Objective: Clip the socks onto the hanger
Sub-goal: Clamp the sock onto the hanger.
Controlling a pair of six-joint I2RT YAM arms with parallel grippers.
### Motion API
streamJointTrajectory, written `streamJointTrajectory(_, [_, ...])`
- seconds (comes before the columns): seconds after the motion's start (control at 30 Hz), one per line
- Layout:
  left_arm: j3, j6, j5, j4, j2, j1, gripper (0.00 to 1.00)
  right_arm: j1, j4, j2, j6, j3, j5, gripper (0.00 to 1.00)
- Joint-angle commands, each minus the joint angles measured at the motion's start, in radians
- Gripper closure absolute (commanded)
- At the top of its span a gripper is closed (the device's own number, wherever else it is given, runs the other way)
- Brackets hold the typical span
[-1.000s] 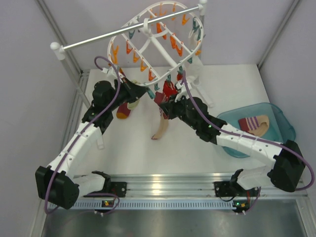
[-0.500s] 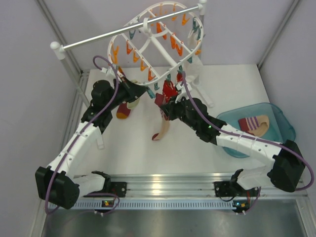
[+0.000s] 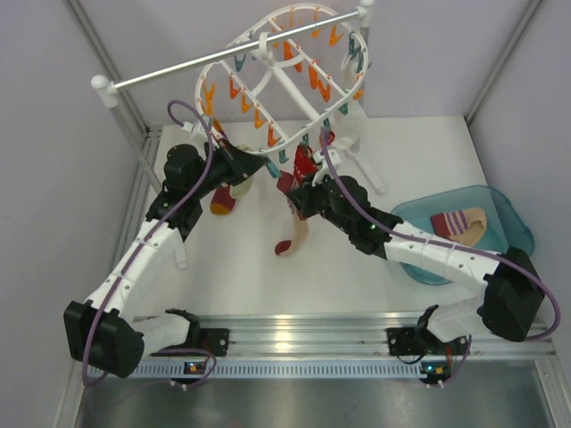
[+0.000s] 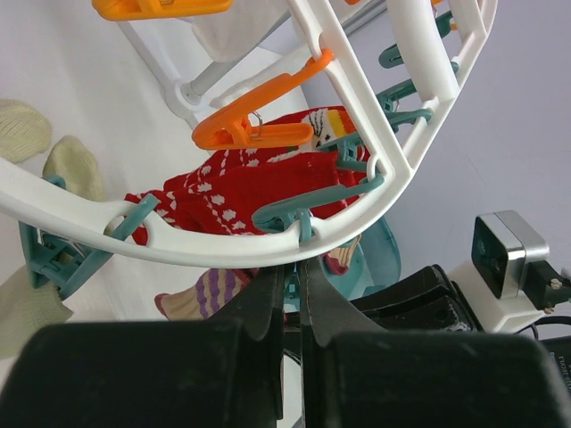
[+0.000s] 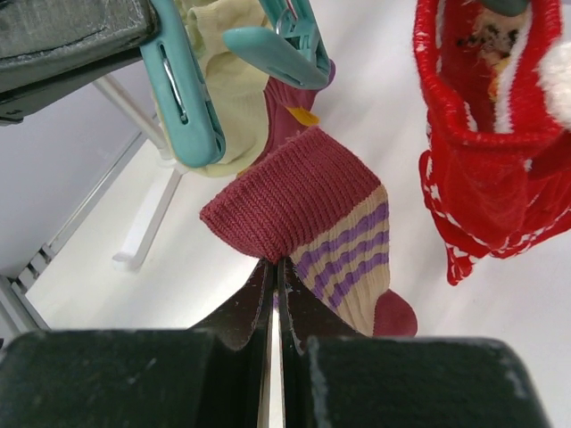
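Note:
The white oval hanger (image 3: 268, 89) hangs tilted from the rail, with orange and teal clips along its rim (image 4: 223, 245). Under its near rim, my left gripper (image 3: 259, 163) (image 4: 293, 272) is shut on a teal clip (image 4: 292, 292) (image 5: 183, 98). Just right of it, my right gripper (image 3: 293, 192) (image 5: 275, 266) is shut on the maroon cuff of a cream sock (image 5: 312, 205) with purple stripes and a red toe. That sock (image 3: 294, 234) dangles below the gripper. A second, red-and-cream striped sock (image 3: 459, 223) lies in the teal bin.
A red patterned sock (image 3: 305, 163) (image 5: 482, 134) is clipped to the hanger beside my right gripper. A maroon sock (image 3: 227, 198) hangs near the left arm. The metal rail (image 3: 232, 55) on white posts crosses the back. The teal bin (image 3: 508, 209) sits at the right.
My right gripper has shifted slightly left and down with the sock in it. The left gripper has stayed on its clip.

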Motion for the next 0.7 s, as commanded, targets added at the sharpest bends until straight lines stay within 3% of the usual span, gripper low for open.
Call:
streamJointTrajectory(0.0, [0.028, -0.024, 0.015, 0.064, 0.000, 0.006, 1.00, -0.003, 0.060, 0.025, 0.021, 0.072, -0.009, 1.00])
streamJointTrajectory(0.67, [0.019, 0.034, 0.009, 0.050, -0.015, 0.006, 1.00, -0.023, 0.006, -0.021, 0.003, 0.046, 0.019, 1.00])
